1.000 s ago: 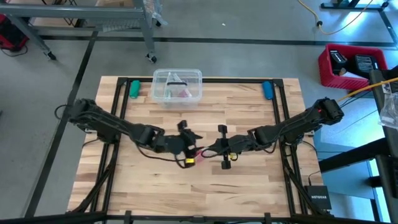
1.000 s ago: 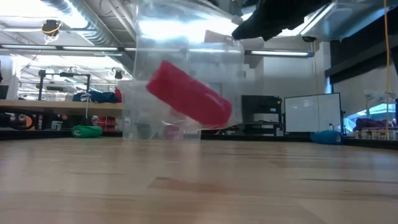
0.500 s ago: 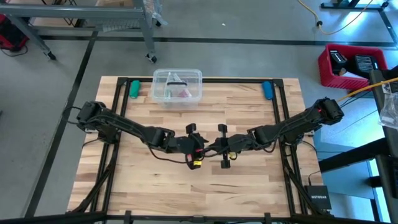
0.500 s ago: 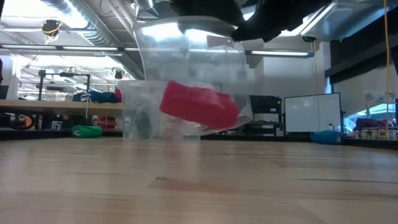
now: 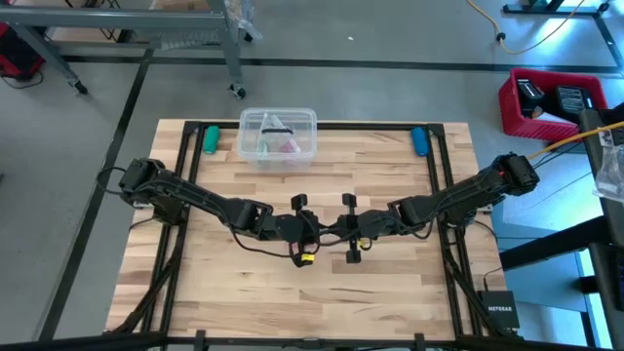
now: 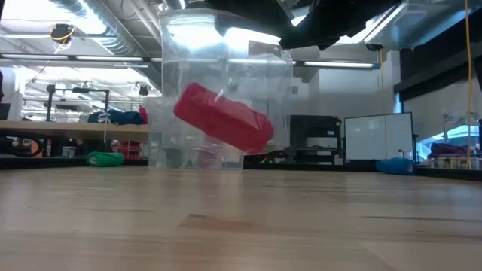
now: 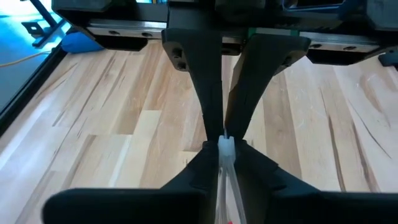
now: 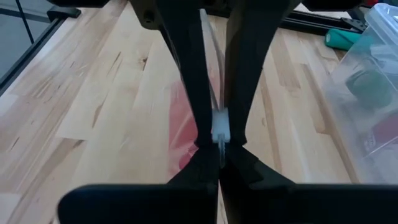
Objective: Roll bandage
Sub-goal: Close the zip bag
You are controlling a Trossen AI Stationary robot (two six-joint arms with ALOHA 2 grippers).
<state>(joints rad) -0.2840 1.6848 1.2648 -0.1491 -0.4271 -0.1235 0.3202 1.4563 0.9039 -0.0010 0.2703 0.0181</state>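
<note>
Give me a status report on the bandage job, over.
Left gripper and right gripper both shut on the clear wrapper, mid-table. Bandage rolled inside the wrapper, hanging above the table. Nothing in the way; plastic box at far edge.

A grey concrete floor (image 5: 390,34) is seen around the table (image 5: 322,302), whose top is made of pale wood planks framed by black rails. A metal frame on casters (image 5: 234,58) is parked beyond the far edge. A red crate (image 5: 546,102) is set off the far right corner, and a yellow cable (image 5: 526,39) is laid across the floor. In the low view, ceiling lights (image 6: 68,60), a workbench (image 6: 68,128) and a whiteboard (image 6: 376,135) are shown.
</note>
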